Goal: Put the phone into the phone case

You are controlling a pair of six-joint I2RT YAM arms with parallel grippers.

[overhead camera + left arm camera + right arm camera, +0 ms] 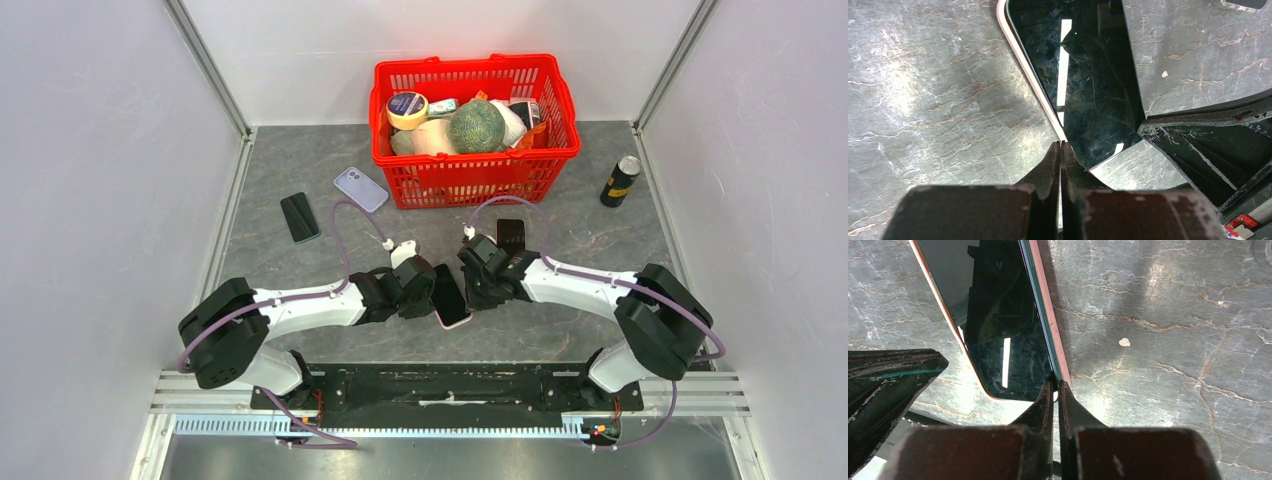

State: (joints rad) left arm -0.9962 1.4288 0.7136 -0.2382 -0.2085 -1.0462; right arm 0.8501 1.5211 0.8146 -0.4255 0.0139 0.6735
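Note:
A phone with a dark screen and a pink rim lies flat on the table between my two grippers. My left gripper is shut, its tips against the phone's left long edge. In the left wrist view the shut tips touch the pink rim of the phone. My right gripper is shut at the phone's right long edge. In the right wrist view its tips meet the rim near a corner of the phone. A lavender phone case lies face down at the back left.
A red basket full of groceries stands at the back centre. A black phone-like slab lies at the left, another dark slab behind my right gripper. A dark can stands at the back right.

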